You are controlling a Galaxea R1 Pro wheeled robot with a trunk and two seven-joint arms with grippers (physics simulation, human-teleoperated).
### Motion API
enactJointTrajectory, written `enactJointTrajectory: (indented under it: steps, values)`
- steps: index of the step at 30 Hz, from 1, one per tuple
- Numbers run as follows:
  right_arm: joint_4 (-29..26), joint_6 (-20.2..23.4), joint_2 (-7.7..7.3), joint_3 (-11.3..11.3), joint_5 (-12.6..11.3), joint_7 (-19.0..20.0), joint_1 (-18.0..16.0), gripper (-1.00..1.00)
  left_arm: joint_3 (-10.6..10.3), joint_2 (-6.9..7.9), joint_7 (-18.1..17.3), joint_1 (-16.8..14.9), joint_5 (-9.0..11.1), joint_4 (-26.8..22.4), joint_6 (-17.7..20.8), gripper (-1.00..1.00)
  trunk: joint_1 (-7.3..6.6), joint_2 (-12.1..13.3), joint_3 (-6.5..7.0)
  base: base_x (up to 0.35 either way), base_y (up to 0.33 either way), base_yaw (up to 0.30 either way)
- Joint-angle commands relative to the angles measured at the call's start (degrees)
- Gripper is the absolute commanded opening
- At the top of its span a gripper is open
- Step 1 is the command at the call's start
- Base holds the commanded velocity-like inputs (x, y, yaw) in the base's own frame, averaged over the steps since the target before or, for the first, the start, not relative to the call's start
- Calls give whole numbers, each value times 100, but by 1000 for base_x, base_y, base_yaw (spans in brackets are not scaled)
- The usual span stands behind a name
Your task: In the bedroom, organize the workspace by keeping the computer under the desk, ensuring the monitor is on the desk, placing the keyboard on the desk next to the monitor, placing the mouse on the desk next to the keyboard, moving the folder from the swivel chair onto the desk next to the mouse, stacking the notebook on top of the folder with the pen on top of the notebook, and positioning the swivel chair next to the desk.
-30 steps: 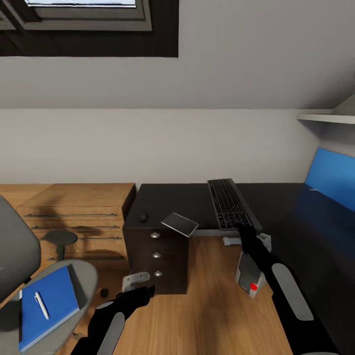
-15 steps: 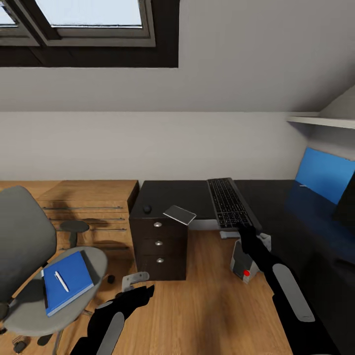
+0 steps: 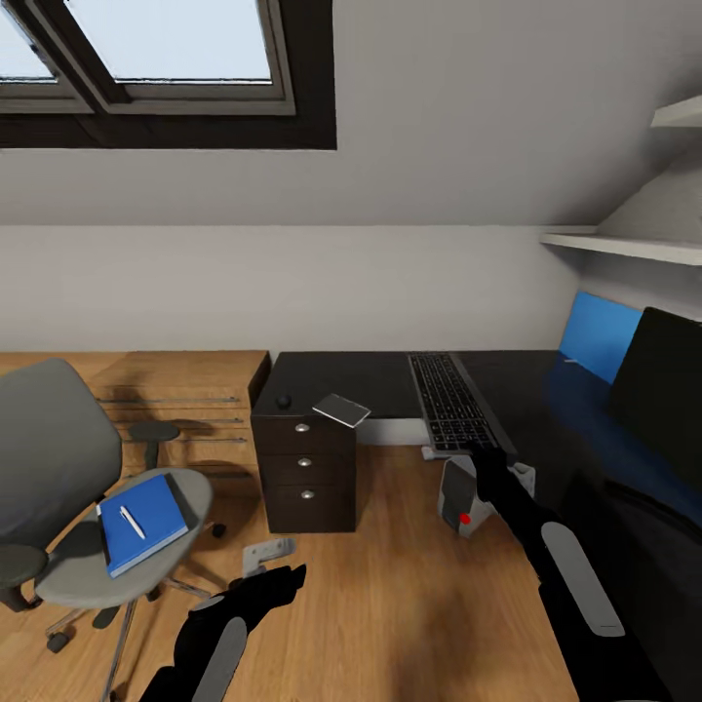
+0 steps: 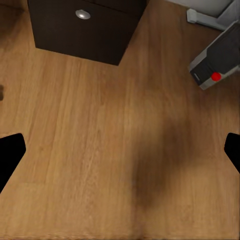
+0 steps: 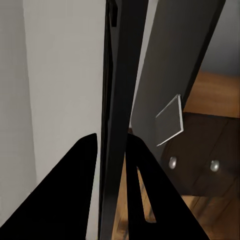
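Observation:
The black keyboard [image 3: 448,398] is held up above the desk [image 3: 370,380], its near end past the front edge. My right gripper [image 3: 485,458] is shut on that end; in the right wrist view the thin dark keyboard [image 5: 112,100] runs between the fingers [image 5: 85,175]. The mouse [image 3: 284,401] and the notebook [image 3: 341,409] rest above the drawer unit [image 3: 307,478], the notebook overhanging. The monitor [image 3: 663,390] stands at right. The computer [image 3: 456,497] sits on the floor under the desk. On the swivel chair [image 3: 58,458] lies the folder [image 3: 156,531] with the pen [image 3: 132,522]. My left gripper [image 3: 281,577] hangs open over the floor.
A light wooden cabinet [image 3: 185,400] stands behind the chair, against the wall. A blue wall panel [image 3: 595,336] and white shelves [image 3: 609,244] are at right, a roof window [image 3: 166,58] above. Wooden floor [image 4: 120,150] spreads between the chair, the drawer unit [image 4: 85,25] and the computer [image 4: 215,62].
The camera has pulled back and turned: the whole chair and the monitor have come into view. My right gripper stays at the keyboard's near end, the left arm holds its pose.

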Motion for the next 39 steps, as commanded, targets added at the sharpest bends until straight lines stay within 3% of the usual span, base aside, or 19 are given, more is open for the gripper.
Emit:
enactJointTrajectory:
  steps: [1, 35, 39]
  values:
    - [-9, 20, 0, -7, -61, -26, -4, -100, -5, 0, 53, -4, 60, -8, 16, 100, -26, 37, 12, -295, -225, 0]
    - [434, 13, 31, -22, -85, -10, -4, -100, -6, 0, 46, -4, 60, -21, 9, 100, -772, 1401, 622, -317, -187, 0]
    - [440, 19, 112, 1, -79, 1, -4, -100, 12, 7, 41, -4, 65, -27, 12, 100, -772, 1401, 622, -312, -152, 0]
